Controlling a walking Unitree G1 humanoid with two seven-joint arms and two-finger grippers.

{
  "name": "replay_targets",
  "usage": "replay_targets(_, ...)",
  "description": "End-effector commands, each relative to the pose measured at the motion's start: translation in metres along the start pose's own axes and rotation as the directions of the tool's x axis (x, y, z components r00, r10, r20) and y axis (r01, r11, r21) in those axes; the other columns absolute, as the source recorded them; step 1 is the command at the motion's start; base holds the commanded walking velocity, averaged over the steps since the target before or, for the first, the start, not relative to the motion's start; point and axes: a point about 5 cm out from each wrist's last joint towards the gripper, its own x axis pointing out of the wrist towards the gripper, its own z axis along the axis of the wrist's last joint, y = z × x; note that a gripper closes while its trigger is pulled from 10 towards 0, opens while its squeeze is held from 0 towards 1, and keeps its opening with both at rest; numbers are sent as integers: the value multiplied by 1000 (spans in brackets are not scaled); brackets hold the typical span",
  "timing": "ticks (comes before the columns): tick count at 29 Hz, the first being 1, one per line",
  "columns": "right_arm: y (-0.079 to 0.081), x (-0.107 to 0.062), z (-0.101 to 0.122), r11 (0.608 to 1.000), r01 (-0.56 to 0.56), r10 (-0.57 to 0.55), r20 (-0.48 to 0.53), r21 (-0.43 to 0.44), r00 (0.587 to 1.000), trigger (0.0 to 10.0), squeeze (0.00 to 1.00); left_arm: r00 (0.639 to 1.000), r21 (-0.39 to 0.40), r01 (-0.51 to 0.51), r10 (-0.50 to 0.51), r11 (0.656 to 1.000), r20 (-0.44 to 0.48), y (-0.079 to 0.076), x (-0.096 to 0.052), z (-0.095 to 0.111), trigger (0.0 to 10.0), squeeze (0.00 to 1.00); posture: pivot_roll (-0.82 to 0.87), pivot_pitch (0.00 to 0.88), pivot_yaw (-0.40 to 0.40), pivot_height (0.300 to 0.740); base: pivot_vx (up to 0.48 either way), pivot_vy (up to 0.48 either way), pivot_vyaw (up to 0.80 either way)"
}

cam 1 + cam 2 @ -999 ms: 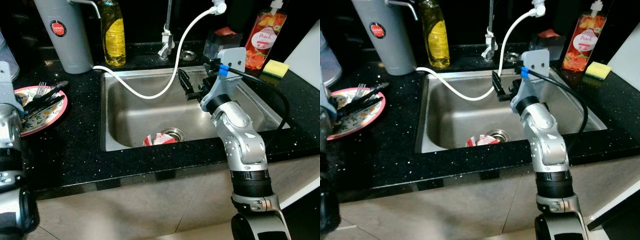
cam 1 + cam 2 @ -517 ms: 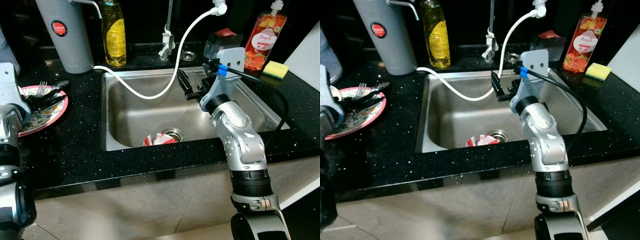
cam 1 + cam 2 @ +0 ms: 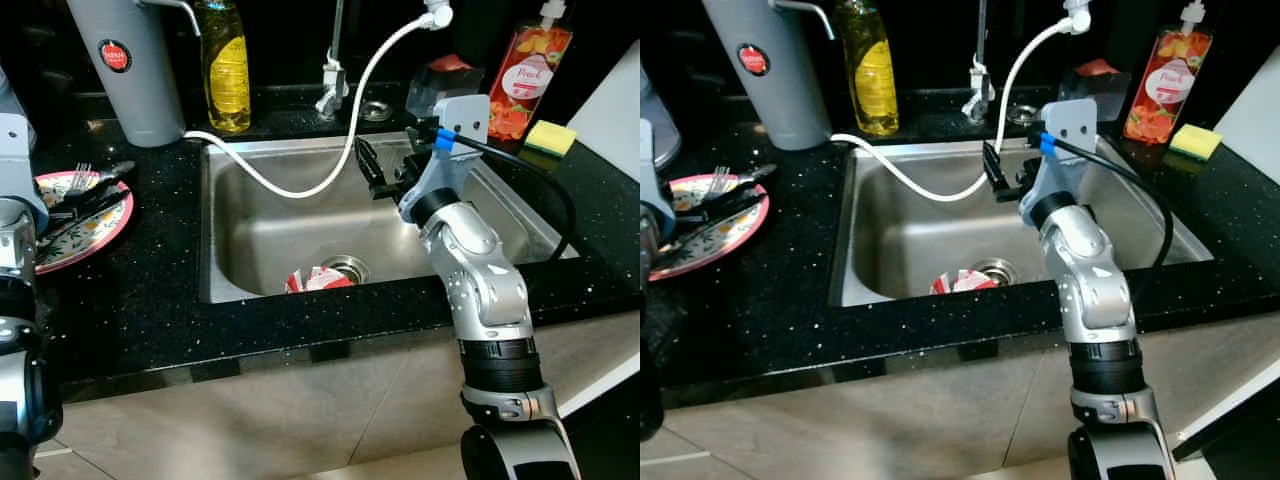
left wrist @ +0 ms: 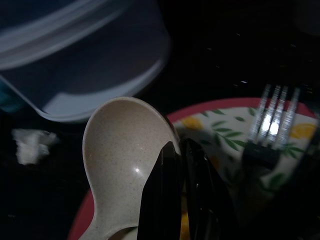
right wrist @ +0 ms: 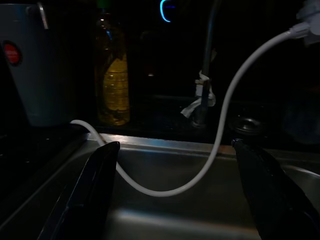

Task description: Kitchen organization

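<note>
A red-rimmed floral plate (image 3: pixel 95 235) lies on the black counter left of the sink, with a fork (image 4: pixel 272 125) and a beige spoon (image 4: pixel 125 140) on it. My left gripper (image 4: pixel 177 155) is low over the plate, its fingers pressed together over the spoon's bowl; I cannot tell whether they pinch it. My right gripper (image 3: pixel 385 170) hangs open above the steel sink (image 3: pixel 250 235), fingers (image 5: pixel 95 185) wide apart and holding nothing. A crumpled red and white wrapper (image 3: pixel 318 278) lies by the drain.
A white hose (image 3: pixel 345 160) loops from the tap (image 3: pixel 333 75) across the sink. Behind stand a grey jug (image 3: pixel 125 65), a yellow bottle (image 3: pixel 226 65), a peach soap bottle (image 3: pixel 530 70) and a yellow sponge (image 3: pixel 551 135). A translucent tub (image 4: pixel 75 55) sits beyond the plate.
My left forearm has shifted slightly left and back while its fingers stay over the plate. The right arm has not moved.
</note>
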Motion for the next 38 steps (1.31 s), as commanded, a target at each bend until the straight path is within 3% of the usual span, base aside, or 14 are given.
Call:
replay_targets(1, -3, -1, 1, 1000, 9, -9, 5, -3, 1000, 10000, 0, 998, 46, -62, 61, 997, 26, 16, 0, 6, 0, 0, 71, 0, -10, 740, 0, 0, 0)
replay_targets(5, -3, -1, 2, 1000, 8, -8, 7, -4, 1000, 10000, 0, 984, 71, -134, 124, 988, 125, 20, -2, 21, 0, 0, 68, 0, -13, 740, 0, 0, 0)
replay_targets(6, -3, -1, 2, 1000, 8, -8, 7, -4, 1000, 10000, 0, 972, 29, -150, 142, 988, 188, 21, -5, 34, 10000, 0, 69, 0, -16, 740, 0, 0, 0)
replay_targets(12, -3, -1, 2, 1000, 7, -7, 5, -4, 1000, 10000, 0, 931, -123, -72, 111, 990, 349, 19, -16, 71, 10000, 0, 69, 0, -17, 740, 0, 0, 0)
replay_targets(18, -4, 0, 3, 1000, 11, -11, 9, -2, 1000, 10000, 0, 808, -181, 330, -178, 927, 562, -18, -46, 123, 10000, 0, 68, 0, -18, 740, 0, 0, 0)
replay_targets(20, -4, 0, 3, 1000, 11, -11, 10, -1, 1000, 10000, 0, 762, -168, 441, -269, 881, 589, -34, -55, 130, 10000, 0, 66, 0, -18, 740, 0, 0, 0)
replay_targets(22, -4, 0, 4, 1000, 15, -15, 13, 0, 1000, 10000, 0, 644, -112, 658, -480, 744, 595, -81, -78, 134, 10000, 0, 63, 0, -20, 740, 0, 0, 0)
replay_targets(23, -4, 0, 4, 1000, 15, -15, 13, 0, 1000, 10000, 0, 644, -112, 658, -480, 744, 595, -81, -78, 134, 10000, 0, 63, 0, -20, 740, 0, 0, 0)
replay_targets(24, -6, 1, 5, 1000, 20, -20, 17, 3, 1000, 10000, 0, 527, -45, 789, -635, 613, 565, -127, -94, 131, 10000, 0, 61, 0, -25, 740, 0, 0, 0)
replay_targets(25, -6, 2, 6, 1000, 19, -19, 19, 3, 1000, 10000, 0, 491, -32, 825, -686, 565, 537, -145, -97, 131, 10000, 0, 58, 0, -26, 740, 0, 0, 0)
replay_targets(32, -5, 4, 10, 1000, 11, -11, 33, -2, 999, 10000, 0, 419, -35, 894, -804, 447, 421, -201, -103, 138, 10000, 0, 41, 0, -18, 740, 0, 0, 0)
replay_targets(34, -7, 3, 11, 1000, 24, -24, 38, -4, 999, 10000, 0, 418, 306, 816, -866, 490, 273, -232, -110, 117, 10000, 0, 33, 0, -11, 740, 0, 0, 0)
replay_targets(36, -8, 2, 11, 1000, 29, -29, 38, -5, 999, 10000, 0, 424, 487, 739, -883, 466, 201, -245, -112, 101, 10000, 0, 25, 0, -3, 740, 0, 0, 0)
replay_targets(38, -8, 1, 11, 999, 33, -32, 39, -4, 999, 10000, 0, 396, 527, 732, -899, 433, 188, -250, -117, 96, 10000, 0, 22, 0, 1, 740, 0, 0, 0)
